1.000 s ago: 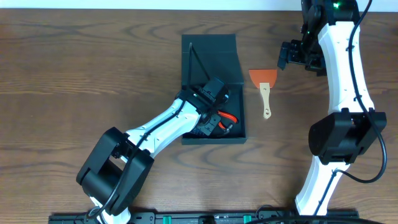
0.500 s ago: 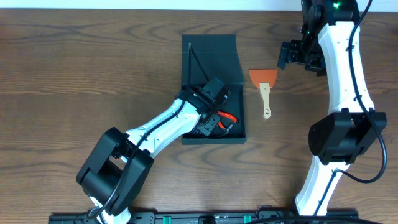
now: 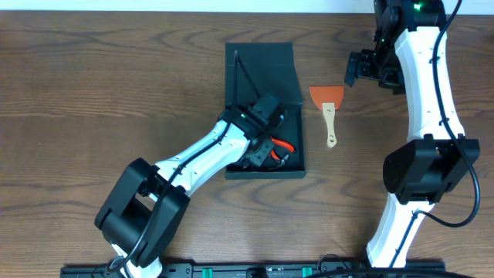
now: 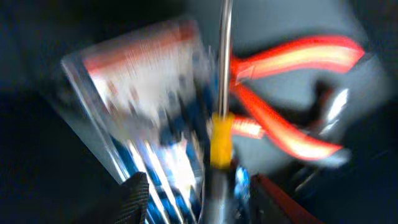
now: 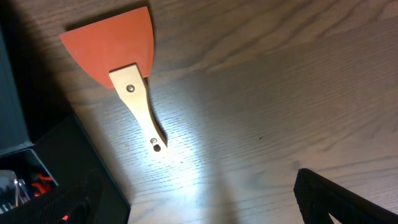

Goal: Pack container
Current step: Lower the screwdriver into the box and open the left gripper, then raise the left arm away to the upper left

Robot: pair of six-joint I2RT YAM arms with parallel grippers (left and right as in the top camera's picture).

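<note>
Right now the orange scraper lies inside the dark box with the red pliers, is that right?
Not quite: the overhead view shows the orange scraper on the table beside the dark box, not in it; the red pliers are inside.

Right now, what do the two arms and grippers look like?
Left arm and right arm: white shell links, bulky black joint housings. Black cable runs along the right arm; green light near its top. Left gripper and right gripper are black.
</note>
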